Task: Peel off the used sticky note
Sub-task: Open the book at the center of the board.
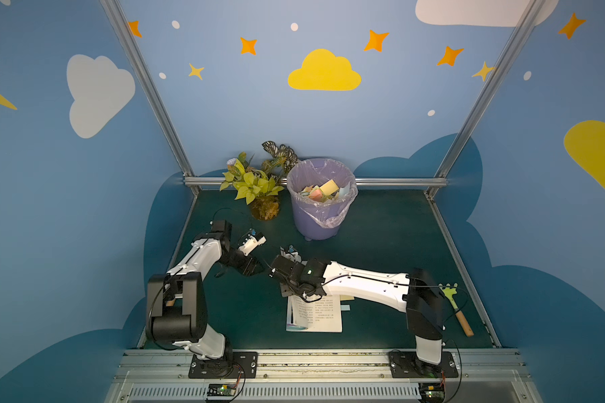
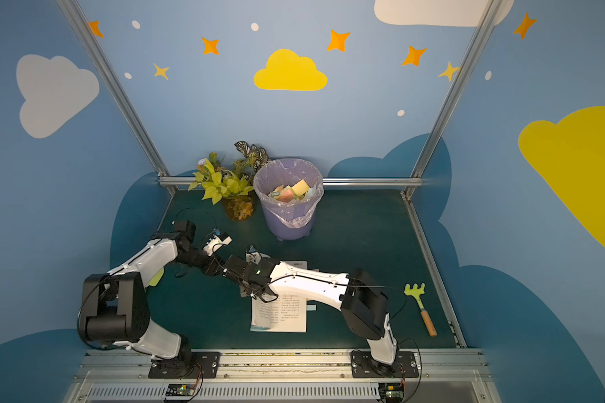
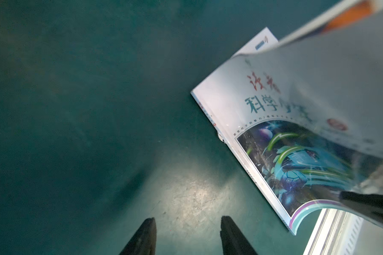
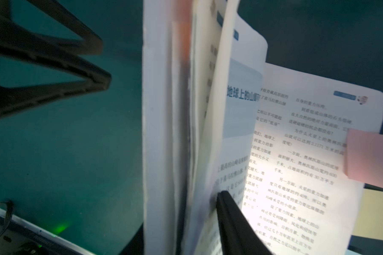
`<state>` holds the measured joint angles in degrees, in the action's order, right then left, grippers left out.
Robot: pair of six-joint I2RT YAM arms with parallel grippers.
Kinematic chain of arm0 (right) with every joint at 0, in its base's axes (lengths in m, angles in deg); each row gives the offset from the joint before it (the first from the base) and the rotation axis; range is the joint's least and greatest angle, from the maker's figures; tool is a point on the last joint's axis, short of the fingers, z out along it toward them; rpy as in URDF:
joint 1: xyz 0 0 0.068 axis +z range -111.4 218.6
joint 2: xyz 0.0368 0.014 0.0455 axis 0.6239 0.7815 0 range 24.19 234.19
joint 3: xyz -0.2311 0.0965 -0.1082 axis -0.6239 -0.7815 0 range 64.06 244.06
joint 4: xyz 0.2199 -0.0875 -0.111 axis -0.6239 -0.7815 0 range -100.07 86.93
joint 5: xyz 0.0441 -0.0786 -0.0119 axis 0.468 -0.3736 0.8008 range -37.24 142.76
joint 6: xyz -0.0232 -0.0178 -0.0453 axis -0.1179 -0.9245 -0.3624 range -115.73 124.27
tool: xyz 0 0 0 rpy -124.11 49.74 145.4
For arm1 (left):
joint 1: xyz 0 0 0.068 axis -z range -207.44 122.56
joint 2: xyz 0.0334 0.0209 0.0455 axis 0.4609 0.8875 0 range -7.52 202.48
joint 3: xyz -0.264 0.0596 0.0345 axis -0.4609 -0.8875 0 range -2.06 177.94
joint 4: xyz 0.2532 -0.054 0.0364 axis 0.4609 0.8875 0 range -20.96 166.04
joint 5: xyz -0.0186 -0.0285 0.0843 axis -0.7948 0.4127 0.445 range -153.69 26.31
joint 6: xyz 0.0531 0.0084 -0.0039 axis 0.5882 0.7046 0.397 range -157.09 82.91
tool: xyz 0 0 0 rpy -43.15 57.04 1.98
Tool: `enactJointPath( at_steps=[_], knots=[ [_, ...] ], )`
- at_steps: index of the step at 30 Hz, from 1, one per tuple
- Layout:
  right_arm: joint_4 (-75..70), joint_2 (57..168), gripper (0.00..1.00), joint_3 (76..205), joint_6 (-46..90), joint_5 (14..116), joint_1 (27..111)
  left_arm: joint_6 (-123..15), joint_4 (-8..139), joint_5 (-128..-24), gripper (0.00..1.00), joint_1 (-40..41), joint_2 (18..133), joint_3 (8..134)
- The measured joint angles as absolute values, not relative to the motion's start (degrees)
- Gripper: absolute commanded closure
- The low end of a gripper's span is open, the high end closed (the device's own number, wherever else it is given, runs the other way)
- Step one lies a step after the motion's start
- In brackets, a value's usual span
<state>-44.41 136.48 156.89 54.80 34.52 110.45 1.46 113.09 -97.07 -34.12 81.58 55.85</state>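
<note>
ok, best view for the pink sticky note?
Right wrist: the pink sticky note sits close-up on the page's edge. In both top views the right arm seems to hide it; the left wrist view shows only the book's cover.

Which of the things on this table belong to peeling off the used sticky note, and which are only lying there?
For the job: open printed book; pink paper sticky note and pale yellow sticky note at its page edges; lilac plastic bin holding discarded notes.
Only lying there: yellow-green potted plant; wooden-handled green plastic rake.
</note>
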Motion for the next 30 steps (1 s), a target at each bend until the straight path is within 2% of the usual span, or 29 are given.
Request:
enactJointPath(
  at_steps=[2,6,9,20,25,30],
  knots=[
    [-43.69,138.41,0.47,158.47,54.77,35.89,110.45,2.18,114.38,-98.3,0.49,-36.98,81.14,57.45],
    [-41.05,142.76,0.17,162.21,54.58,39.09,110.43,3.43,117.16,-100.42,0.49,-41.75,80.53,61.14],
    [-38.32,144.92,0.06,163.69,54.31,41.97,110.45,4.1,118.69,-101.49,0.48,-43.19,79.66,62.87],
    [-28.83,144.16,0.04,161.44,51.56,52.48,110.13,4.98,121.12,-103.85,0.48,-40.07,74.13,61.97],
    [-26.19,133.75,0.04,149.62,50.18,54.93,108.14,3.78,120.92,-102.63,0.47,-32.35,71.33,58.67],
    [-24.87,119.15,0.04,136.94,49.46,55.3,102.0,1.46,119.08,-99.24,0.48,-20.61,69.76,54.5]
  ],
)
